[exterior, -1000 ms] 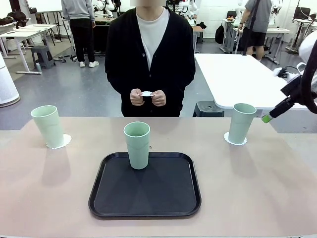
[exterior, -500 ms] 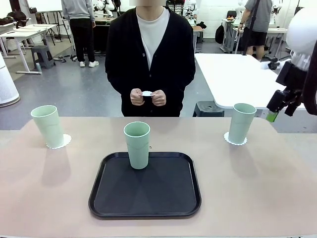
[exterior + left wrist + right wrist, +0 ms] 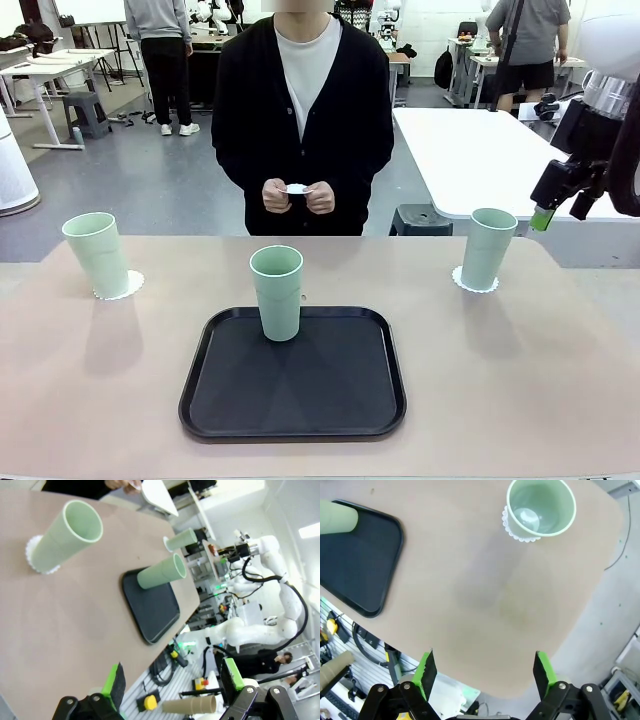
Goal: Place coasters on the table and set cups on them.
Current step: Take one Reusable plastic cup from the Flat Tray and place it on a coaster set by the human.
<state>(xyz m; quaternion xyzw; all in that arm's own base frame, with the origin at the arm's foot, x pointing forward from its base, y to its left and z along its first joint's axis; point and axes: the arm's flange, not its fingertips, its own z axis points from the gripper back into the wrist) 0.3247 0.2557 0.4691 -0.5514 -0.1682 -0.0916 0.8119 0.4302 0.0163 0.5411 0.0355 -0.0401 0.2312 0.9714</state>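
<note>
Awaiting last coaster (image 3: 296,188) from person (image 3: 305,110); cup (image 3: 277,292) on tray (image 3: 300,385) then needs my lift. Left gripper (image 3: 173,677), right gripper (image 3: 484,667): spread wide, empty.

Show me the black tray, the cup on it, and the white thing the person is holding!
black tray (image 3: 335,385): front view, bare floor.
cup on the tray (image 3: 277,300): front view, side wall.
coaster in the person's hands (image 3: 296,188): front view, its white middle.

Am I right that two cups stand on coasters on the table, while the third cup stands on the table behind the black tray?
Not quite: the front view shows the third cup standing inside the black tray, near its far edge. The other two cups stand on coasters on the table.
</note>
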